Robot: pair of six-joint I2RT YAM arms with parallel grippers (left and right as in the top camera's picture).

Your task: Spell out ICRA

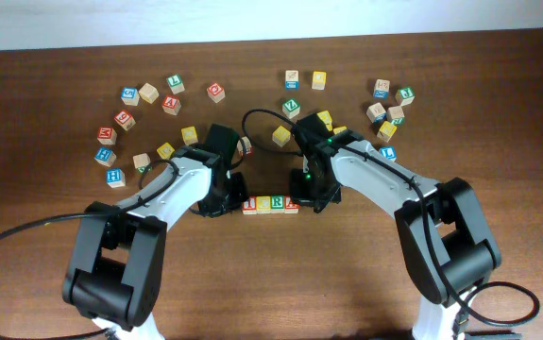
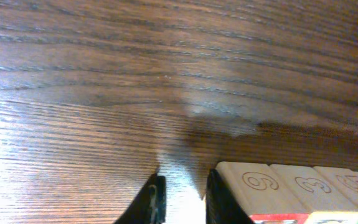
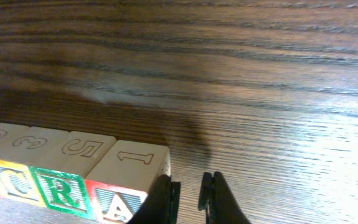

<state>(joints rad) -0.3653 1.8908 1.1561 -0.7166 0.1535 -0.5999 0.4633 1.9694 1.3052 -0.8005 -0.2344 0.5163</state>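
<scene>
Closest in, right wrist view: right gripper (image 3: 190,200) pinched to a narrow slit, nothing held, one finger just beside the A block (image 3: 124,200). Same on left wrist view: left gripper (image 2: 183,202) narrow, holding nothing, one finger hard by the end block (image 2: 256,186). Reads C, R, A on painted top faces, carved numerals on bare-wood back sides. Small wooden cubes, softened edges, coloured letter panels. From overhead, shows the row (image 1: 271,204) of four touching blocks mid-table, flanked by both claws; first letter too small to confirm, likely I. Judges spelling done; at most a squeeze to straighten, then backing off. Farther back, loose letter blocks (image 1: 146,93) scattered in an arc, well apart from the row. Dark brown table (image 1: 271,283), strong grain, slight sheen.
</scene>
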